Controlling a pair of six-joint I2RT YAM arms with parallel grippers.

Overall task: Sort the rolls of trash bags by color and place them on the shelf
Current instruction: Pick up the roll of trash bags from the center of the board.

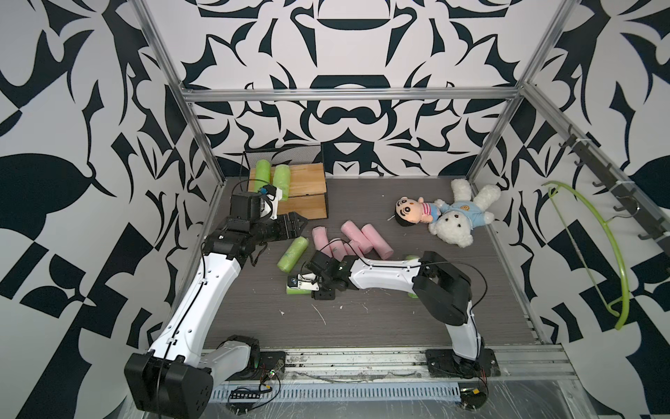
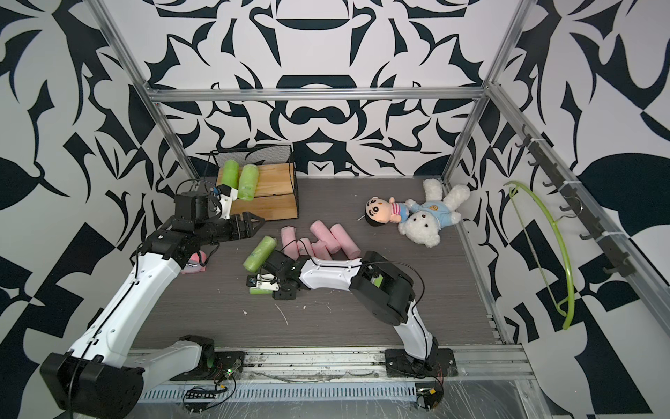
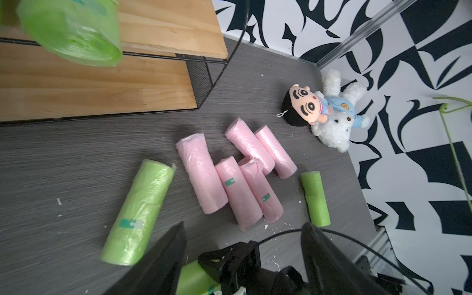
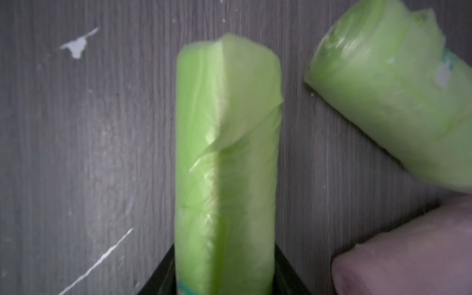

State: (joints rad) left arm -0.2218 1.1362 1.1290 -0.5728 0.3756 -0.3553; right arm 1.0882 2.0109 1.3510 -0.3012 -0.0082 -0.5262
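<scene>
Down on the grey surface (image 1: 380, 326), the right pincer (image 4: 224, 275) pinches one end of a green roll (image 4: 226, 153). Its black jaws press against both sides of the crinkled film, and the roll lies flat near the middle front. Just beside it, across a narrow gap, a second green roll (image 1: 293, 254) lies at an angle. Five pink rolls (image 3: 201, 173) are bunched past that one, several of them touching. A third green roll (image 3: 314, 199) lies on the far side of the pink bunch, and in both top views the right arm (image 1: 380, 274) covers most of it. The shelf (image 1: 308, 179) stands at the back left against the wall. Two shelved rolls (image 1: 261, 172), both green, lie side by side on its top board at the end nearer the left arm. The left pincer (image 1: 295, 223) hangs spread and empty above the surface, just in front of the shelf's lower board. A doll (image 1: 413, 212) and a white bear (image 1: 456, 217) lie touching near the back right, well apart from the rolls.
</scene>
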